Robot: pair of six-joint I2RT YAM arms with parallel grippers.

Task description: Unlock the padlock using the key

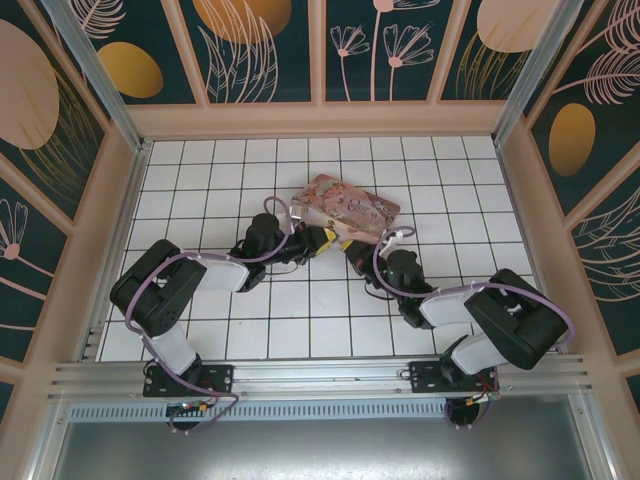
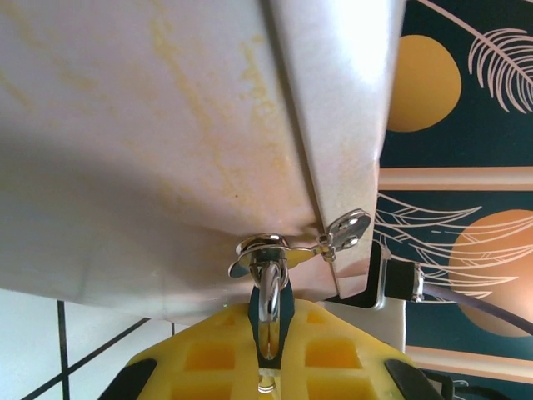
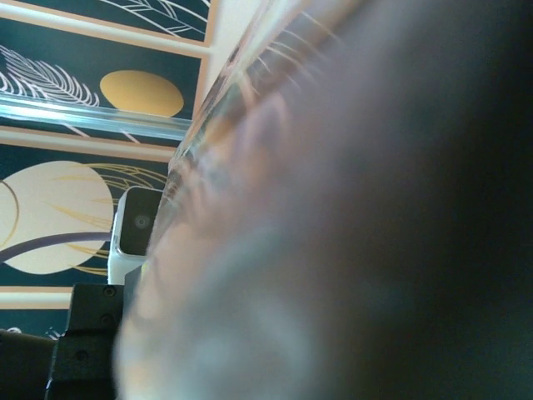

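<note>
- padlock point(image 2: 268, 300): silver shackle hooked through the hasp point(image 2: 266, 248) on the edge of the pink tin point(image 1: 345, 203), low centre of the left wrist frame. Blue body mostly buried between the yellow fingers point(image 2: 208, 350).
- Long axis runs straight down that frame, from the hasp toward the wrist camera. The keyhole end points into the left hand and I can't make it out.
- left hand point(image 1: 320, 240): all but closed, pinching the padlock just under the shackle.
- right hand point(image 1: 353, 247): fully closed, just right of the left hand in the top view, at the tin's near edge. Can't tell if it holds the key; its wrist view is a blur of tin.
- Judgement: the right hand is the one to bring the key in, and it must approach along the padlock's axis from the body end.
- The tin rests tilted over the white tiled tabletop point(image 1: 300, 310), centre of the frame.
</note>
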